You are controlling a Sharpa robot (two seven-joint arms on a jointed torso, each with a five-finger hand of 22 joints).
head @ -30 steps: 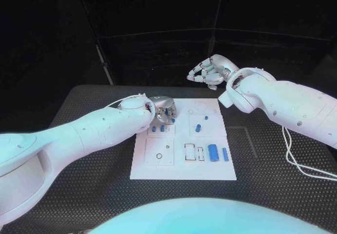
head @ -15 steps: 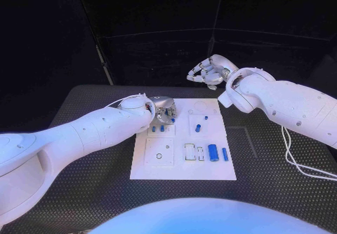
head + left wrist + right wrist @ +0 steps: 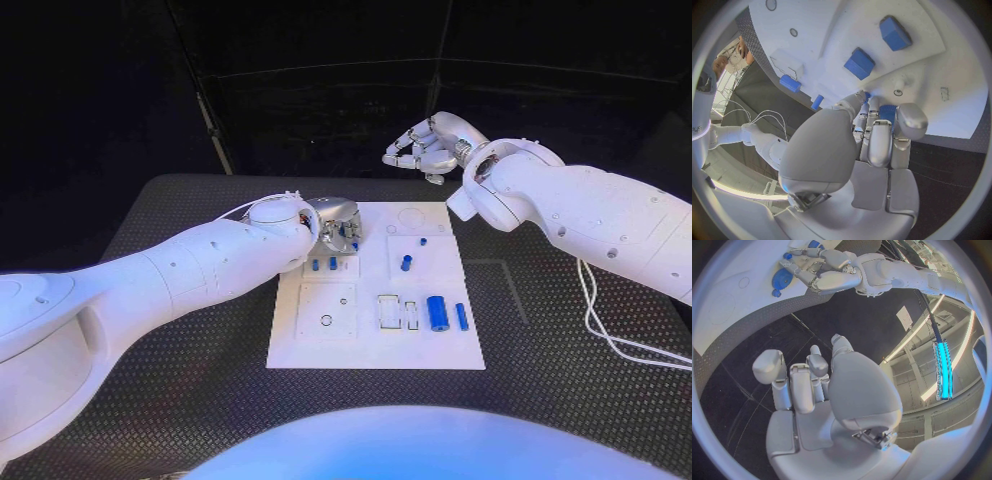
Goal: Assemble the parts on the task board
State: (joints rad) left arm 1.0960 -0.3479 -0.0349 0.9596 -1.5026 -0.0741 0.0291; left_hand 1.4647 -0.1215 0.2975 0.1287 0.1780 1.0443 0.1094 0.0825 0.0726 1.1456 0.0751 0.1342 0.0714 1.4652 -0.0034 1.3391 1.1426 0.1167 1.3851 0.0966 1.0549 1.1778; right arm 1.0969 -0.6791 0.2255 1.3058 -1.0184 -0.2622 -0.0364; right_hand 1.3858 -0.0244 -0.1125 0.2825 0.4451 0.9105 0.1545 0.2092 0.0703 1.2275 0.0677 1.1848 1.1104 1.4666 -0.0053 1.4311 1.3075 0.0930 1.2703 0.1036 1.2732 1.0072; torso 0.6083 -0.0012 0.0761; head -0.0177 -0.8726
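Observation:
The white task board [image 3: 375,335] lies mid-table. My left hand [image 3: 335,225] is curled down over its far left corner, and a small blue part [image 3: 887,111] shows between its fingers [image 3: 879,142], pinched against the board [image 3: 936,85]. Two short blue parts [image 3: 323,265] lie just nearer than that hand; the left wrist view shows them too [image 3: 859,63]. Another blue part [image 3: 407,263] and a tiny one [image 3: 423,241] lie on the far right section. A thick blue cylinder [image 3: 436,309] and a slim one [image 3: 462,316] lie near the right edge. My right hand [image 3: 423,148] hangs raised beyond the board's far edge, fingers curled, holding nothing.
The board has outlined slots [image 3: 392,311] near its middle and a small hole [image 3: 326,321] at the near left. A white cable [image 3: 613,320] runs over the black mat on the right. Bare mat [image 3: 173,400] surrounds the board.
My left hand's fingers have shifted very slightly at the board's far left corner. The right hand stays raised in about the same place.

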